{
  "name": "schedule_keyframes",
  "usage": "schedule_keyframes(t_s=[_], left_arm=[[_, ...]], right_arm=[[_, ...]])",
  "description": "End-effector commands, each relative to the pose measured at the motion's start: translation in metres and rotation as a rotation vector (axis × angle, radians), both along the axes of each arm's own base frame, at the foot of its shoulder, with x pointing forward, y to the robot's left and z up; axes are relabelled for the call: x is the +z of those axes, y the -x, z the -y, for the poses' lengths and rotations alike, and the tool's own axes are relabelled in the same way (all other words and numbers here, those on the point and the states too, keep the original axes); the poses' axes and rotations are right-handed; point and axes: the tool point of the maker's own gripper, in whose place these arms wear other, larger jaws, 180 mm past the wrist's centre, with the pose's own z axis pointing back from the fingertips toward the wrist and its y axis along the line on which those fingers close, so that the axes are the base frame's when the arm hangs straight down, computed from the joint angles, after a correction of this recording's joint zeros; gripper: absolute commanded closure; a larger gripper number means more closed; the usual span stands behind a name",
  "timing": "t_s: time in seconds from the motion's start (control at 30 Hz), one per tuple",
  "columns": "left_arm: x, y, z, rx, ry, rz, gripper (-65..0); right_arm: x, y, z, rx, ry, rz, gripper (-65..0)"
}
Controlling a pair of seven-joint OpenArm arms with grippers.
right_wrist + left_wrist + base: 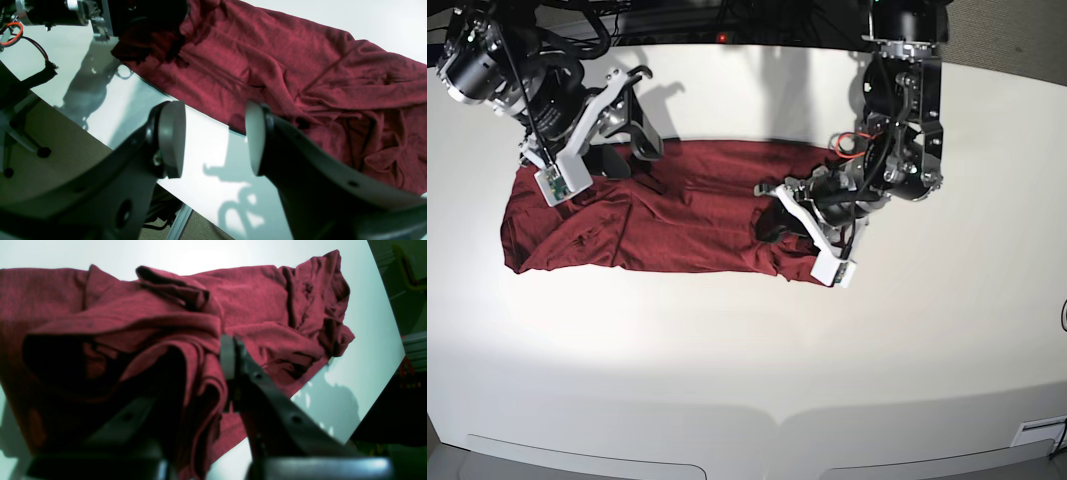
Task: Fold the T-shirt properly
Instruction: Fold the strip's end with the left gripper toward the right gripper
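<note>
The dark red, thin wrinkly jersey T-shirt (pixel 657 215) lies on the white table (pixel 747 350), spread as a long band across the far-left part of the top, its long axis running left-right in the base view, one end bunched under each arm. The left gripper (pixel 213 373) – on the right in the base view – is clamped tight on a thick gathered fold of the shirt's end, cloth draping over and between its black fingers (pixel 233 356), lifted a bit off the table; likely holding that end so it can be carried over for a fold. The right gripper (pixel 217 136) hangs above the shirt's other end near the table's far edge, its round grey pads (pixel 171 133) apart with nothing between them – only bare table and the shirt's edge show through the gap – so it looks poised to come down and pinch the fabric there. Shirt is still crumpled, not flat; which end is collar and which is hem I can't tell, and no neck label shows. Folding looks barely begun.
</note>
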Motion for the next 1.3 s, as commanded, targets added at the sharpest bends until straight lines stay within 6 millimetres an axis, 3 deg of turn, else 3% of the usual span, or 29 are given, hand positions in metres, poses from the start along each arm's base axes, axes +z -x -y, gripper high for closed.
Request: schedule_keyframes(t_s=[0.0, 0.13, 0.23, 0.33, 0.43, 0.53, 0.63, 0.73, 0.83, 1.07, 1.27], left_arm=[[0.017, -0.01, 0.004, 0.009, 0.036, 0.054, 0.0], [0.026, -0.008, 0.01, 0.009, 0.111, 0.051, 0.0], [0.044, -0.002, 0.031, -0.031, 0.232, 0.049, -12.8], [0.059, 0.013, 0.064, -0.135, 0.3, 0.055, -17.1], [0.061, 0.03, 0.095, -0.251, 0.256, 0.084, -17.3], [0.047, 0.031, 0.103, -0.299, 0.084, 0.163, -21.1], [0.048, 0.023, 0.101, -0.275, 0.051, 0.219, -26.8], [0.047, 0.018, 0.096, -0.263, 0.027, 0.234, -27.1], [0.035, 0.01, 0.086, -0.274, -0.117, 0.27, -27.1], [0.029, -0.026, 0.053, -0.129, -0.348, 0.372, -27.1], [0.014, -0.038, 0.015, -0.026, -0.454, 0.346, -27.0]], right_arm=[[0.01, -0.003, -0.003, 0.013, -0.012, 0.04, -29.5], [0.01, -0.003, -0.003, 0.012, -0.012, 0.041, -29.5], [0.01, -0.003, -0.003, 0.012, -0.013, 0.041, -29.5], [0.01, -0.003, -0.003, 0.012, -0.013, 0.042, -29.5], [0.01, -0.003, -0.003, 0.012, -0.013, 0.041, -29.5], [0.01, -0.003, -0.003, 0.012, -0.012, 0.041, -29.5], [0.01, -0.003, -0.003, 0.012, -0.012, 0.041, -29.5], [0.01, -0.003, -0.003, 0.012, -0.013, 0.04, -29.5], [0.011, -0.003, -0.003, 0.011, -0.015, 0.044, -29.5], [0.015, -0.008, -0.003, 0.006, -0.02, 0.07, -29.5], [0.012, -0.006, -0.01, -0.011, -0.053, 0.052, -29.5]])
